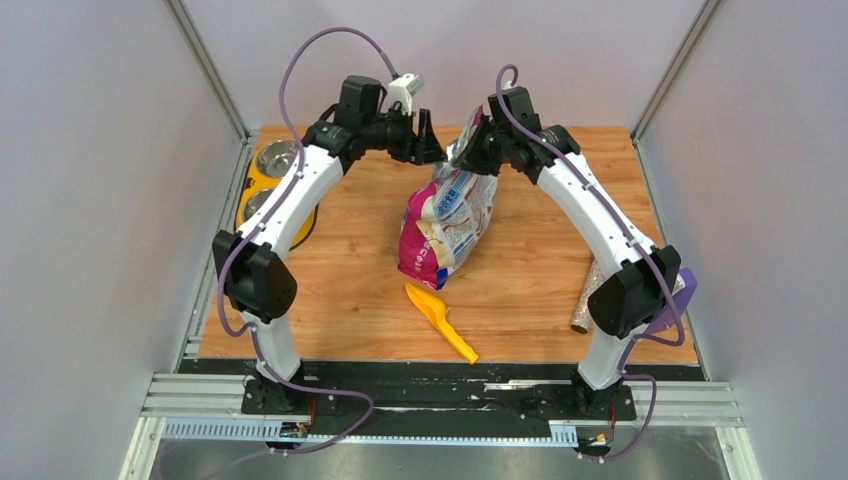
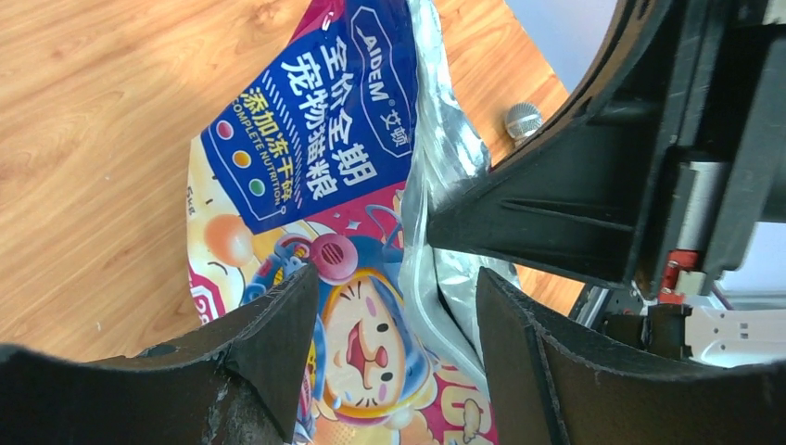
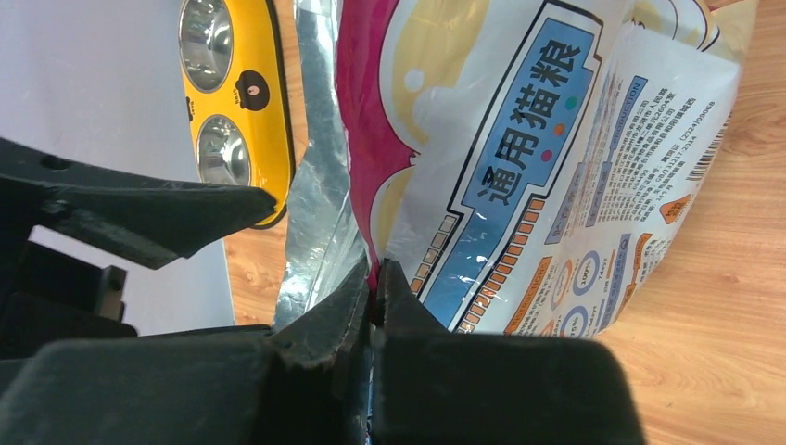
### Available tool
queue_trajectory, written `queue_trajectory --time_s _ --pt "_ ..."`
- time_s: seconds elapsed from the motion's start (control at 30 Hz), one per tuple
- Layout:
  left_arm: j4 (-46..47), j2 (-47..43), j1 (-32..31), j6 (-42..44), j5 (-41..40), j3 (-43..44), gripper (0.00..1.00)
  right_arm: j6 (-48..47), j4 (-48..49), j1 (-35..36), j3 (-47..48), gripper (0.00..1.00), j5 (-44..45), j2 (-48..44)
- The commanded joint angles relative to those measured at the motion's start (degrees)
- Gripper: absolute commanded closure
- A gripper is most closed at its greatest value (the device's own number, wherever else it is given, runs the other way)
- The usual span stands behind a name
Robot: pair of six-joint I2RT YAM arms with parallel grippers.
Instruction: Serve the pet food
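Observation:
The glossy pink, blue and white cat food bag [image 1: 447,216] hangs tilted over the middle of the table, its bottom resting on the wood. My right gripper [image 1: 469,150] is shut on the bag's top edge, and the pinch shows in the right wrist view [image 3: 375,289] beside the bag's back panel [image 3: 556,158]. My left gripper [image 1: 431,140] is open at the bag's top from the left. In the left wrist view the left gripper [image 2: 399,324] has the cartoon cat face [image 2: 306,167] and the silver inner lip [image 2: 445,158] between its fingers. No kibble shows.
A yellow feeder with two steel bowls [image 1: 270,185] sits at the far left edge and also shows in the right wrist view [image 3: 232,102]. An orange scoop [image 1: 440,320] lies in front of the bag. A speckled tube [image 1: 585,298] lies at the right by a purple object [image 1: 683,295].

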Motion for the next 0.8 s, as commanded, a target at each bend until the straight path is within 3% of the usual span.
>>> queue_trajectory --time_s 0.0,0.13,0.2,0.33,0.37,0.43,0.5,0.77 --pt "-0.42 1.71 -1.66 2.1 1.46 3.48 0.29 -0.56 -1.04 -0.21 1.66 1.0 -0.78 0.23" --pt "-2.12 3.29 -2.44 0.53 -1.54 4.06 0.34 -1.06 -0.49 -0.15 0.94 1.0 -1.26 -0.38" --pt "-2.11 3.5 -2.47 -0.3 -2.57 4.04 0.4 -1.28 -0.23 -0.21 0.27 1.0 -0.88 -0.91" --pt "-2.16 3.4 -2.46 1.12 -2.98 5.07 0.66 -0.89 -0.21 -0.18 -1.07 1.0 0.34 -1.57" --pt "-3.09 3.32 -2.47 2.63 -3.88 5.69 0.82 -0.64 -0.3 -0.16 -1.35 1.0 0.73 -1.64" --pt "-6.75 3.28 -2.36 7.13 -9.97 8.63 0.98 -0.36 -1.04 -0.19 -1.43 1.0 1.65 -1.75" --pt "-9.7 3.2 -2.08 11.05 -13.85 11.6 1.0 -0.13 -1.94 -0.12 -1.43 1.0 2.87 -1.96" --pt "-10.49 -0.25 -1.49 10.59 -20.81 13.52 1.0 -0.88 -7.0 -0.22 1.07 1.0 9.81 -4.04"
